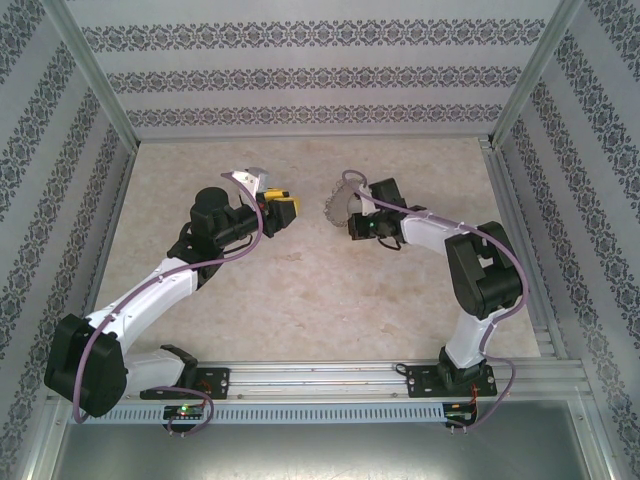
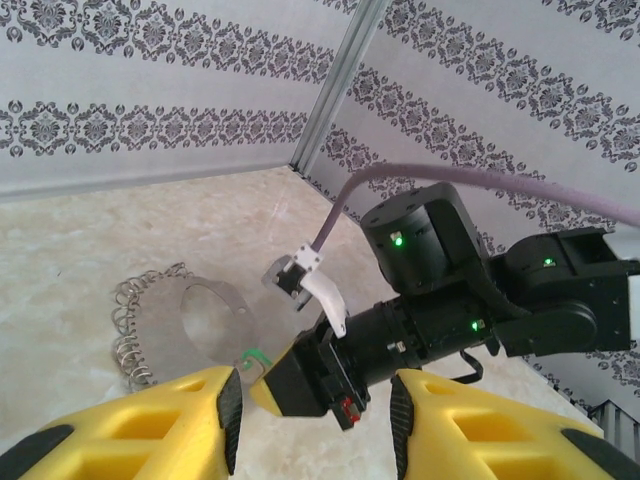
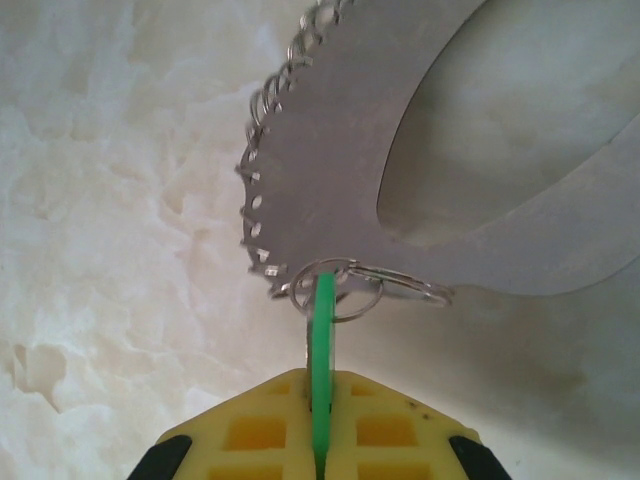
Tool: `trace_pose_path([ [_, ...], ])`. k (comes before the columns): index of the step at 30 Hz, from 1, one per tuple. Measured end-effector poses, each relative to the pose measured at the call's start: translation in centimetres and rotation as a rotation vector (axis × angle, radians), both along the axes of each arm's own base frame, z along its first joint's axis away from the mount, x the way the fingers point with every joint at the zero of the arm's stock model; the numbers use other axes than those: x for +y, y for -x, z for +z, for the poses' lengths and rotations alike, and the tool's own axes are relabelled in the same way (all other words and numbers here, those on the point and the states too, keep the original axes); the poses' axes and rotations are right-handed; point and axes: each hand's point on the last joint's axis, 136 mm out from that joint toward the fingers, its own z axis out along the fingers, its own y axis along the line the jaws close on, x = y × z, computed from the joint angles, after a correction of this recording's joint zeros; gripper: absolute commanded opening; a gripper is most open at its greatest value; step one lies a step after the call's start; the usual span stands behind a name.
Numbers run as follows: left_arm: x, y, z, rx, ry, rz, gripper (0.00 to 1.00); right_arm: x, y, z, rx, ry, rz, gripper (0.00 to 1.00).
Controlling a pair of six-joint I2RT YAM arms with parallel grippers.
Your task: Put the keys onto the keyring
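Pinching tiny green-plastic-headed key [image 3: 322,330] edge-on in shut right hand [image 3: 320,390], touching small wire loops on rim of large flat grey metal keyring [image 3: 330,170]. Holding nothing in half-open left hand [image 2: 315,400], near. Let go of threaded key next. Working over pale marbled bench [image 1: 300,290], inside damask-papered walls [image 1: 320,80].

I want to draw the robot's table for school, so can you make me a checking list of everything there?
Surface: tabletop, pale and marbled.
Job's things: green key seen edge-on, with a small wire loop around its head at the keyring's fringed rim.
Clutter: nothing seen.
Grippers: right gripper shut on the green key; left gripper open, holding nothing.
Cables: purple cable along each arm.
Surroundings: patterned walls, metal frame.
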Motion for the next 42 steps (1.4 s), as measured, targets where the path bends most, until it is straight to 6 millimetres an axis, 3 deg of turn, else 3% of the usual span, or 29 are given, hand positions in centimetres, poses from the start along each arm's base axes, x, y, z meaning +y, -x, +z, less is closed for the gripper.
trace_pose_path([
  [6, 0.0, 0.0, 0.0, 0.0, 0.0, -0.002, 0.45, 0.5, 2.2, -2.3, 0.059, 0.004, 0.009, 0.01],
  [12, 0.0, 0.1, 0.0, 0.001, 0.0, -0.003, 0.45, 1.0, 3.7, -3.4, 0.088, -0.007, 0.017, 0.17],
  [21, 0.1, 0.4, 0.3, 0.0, 0.0, -0.003, 0.46, 1.9, 4.9, -3.1, 0.046, -0.052, 0.019, 0.35],
  [26, 0.3, 0.8, 0.8, -0.003, 0.006, -0.004, 0.48, 1.6, 8.3, -2.2, 0.057, -0.069, 0.027, 0.54],
  [28, 0.4, 1.2, 1.2, -0.01, 0.009, -0.007, 0.55, 1.1, 9.5, -0.9, 0.039, -0.08, 0.03, 0.62],
  [30, 0.6, 1.6, 1.8, -0.016, 0.015, -0.006, 0.71, 0.6, 10.2, 1.6, -0.007, -0.099, 0.024, 0.72],
  [31, 0.7, 2.0, 2.2, -0.022, 0.018, -0.006, 0.99, 0.2, 10.5, 3.4, -0.044, -0.115, 0.017, 0.78],
  [35, 1.4, 3.1, 3.8, -0.056, 0.031, 0.003, 1.0, -2.1, 10.5, 11.0, -0.229, -0.186, -0.048, 0.97],
  [37, 1.9, 3.4, 4.7, -0.08, 0.038, 0.027, 1.0, -3.7, 10.5, 13.9, -0.297, -0.204, -0.09, 0.97],
  [40, 3.2, 3.8, 5.0, -0.115, 0.035, 0.091, 1.0, -5.7, 10.1, 16.9, -0.363, -0.195, -0.157, 0.98],
  [42, 4.4, 3.8, 4.5, -0.132, 0.016, 0.153, 1.0, -7.2, 9.6, 17.9, -0.397, -0.161, -0.214, 0.98],
])
